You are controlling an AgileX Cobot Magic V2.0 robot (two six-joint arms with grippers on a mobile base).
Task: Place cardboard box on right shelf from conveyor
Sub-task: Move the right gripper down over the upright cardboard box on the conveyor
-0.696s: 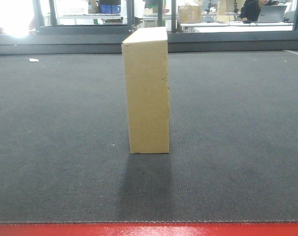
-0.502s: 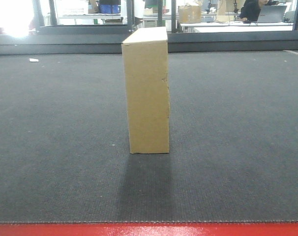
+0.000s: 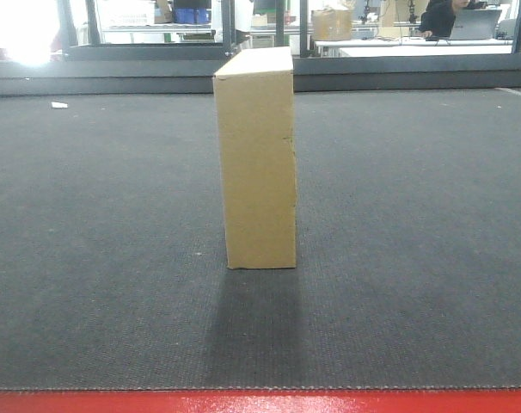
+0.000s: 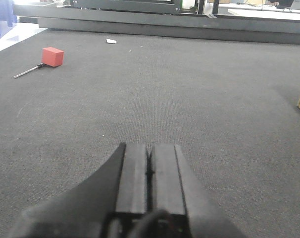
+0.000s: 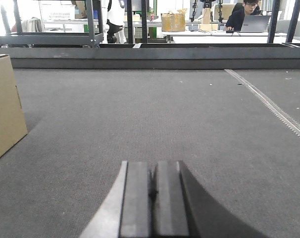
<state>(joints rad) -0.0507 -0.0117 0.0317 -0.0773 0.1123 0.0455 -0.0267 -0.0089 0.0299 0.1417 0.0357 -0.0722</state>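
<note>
Cardboard box — one plain tan slab, tall and narrow, with matte faces and a small nick on its right edge — is being shown upright at the centre of the front view, resting on the conveyor. A long shadow is being cast from its foot toward the bottom of the frame. The belt is being seen as one wide, flat, dark-grey surface with a fine woven texture, bordered along the bottom edge by one red edge strip.

In the left wrist view only a sliver of the box is being caught at the right edge; in the right wrist view it is being cropped by the left edge.

The left gripper is being shown with its two flat black fingers pressed together, only a thin slit between them. The right gripper is being shown likewise, pinching nothing.

One red block and one thin rod just beside it are being seen at the upper left of the left wrist view. One white scrap is being seen at the upper left of the front view, too small to be made out.
</note>
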